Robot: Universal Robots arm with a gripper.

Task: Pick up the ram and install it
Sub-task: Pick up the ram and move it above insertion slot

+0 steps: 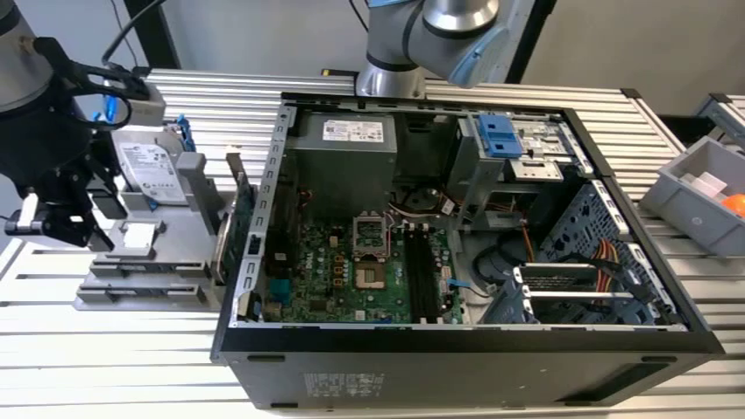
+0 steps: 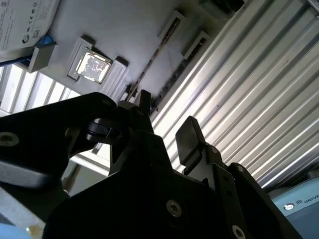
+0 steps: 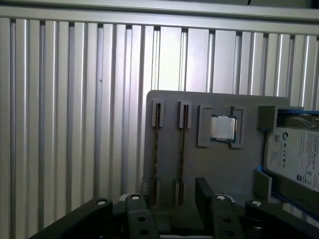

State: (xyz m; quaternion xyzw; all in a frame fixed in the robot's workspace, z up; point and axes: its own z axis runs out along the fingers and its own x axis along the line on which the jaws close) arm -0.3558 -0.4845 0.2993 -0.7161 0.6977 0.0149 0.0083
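Two ram sticks stand on edge in slots of a grey holder [image 3: 239,169]; in the first wrist view one ram [image 3: 157,149] is beside the other ram [image 3: 182,149]. My gripper [image 3: 174,191] is open just above the holder's near end, one finger [image 3: 204,189] beside the second stick. In the second wrist view the gripper [image 2: 167,119] has its fingers apart with nothing between them, and a ram [image 2: 157,59] runs away from them as a thin dark line. In the exterior view the gripper [image 1: 70,231] hangs over the holder [image 1: 140,262], to the left of the open computer case [image 1: 466,340], whose motherboard has long black slots [image 1: 425,271].
The holder also carries a processor chip [image 3: 222,128] and a silver hard drive [image 1: 152,170] in a blue frame. A green expansion card [image 1: 239,223] stands between holder and case. A second arm's base [image 1: 402,52] is behind the case. A grey bin [image 1: 699,192] sits on the exterior view's right.
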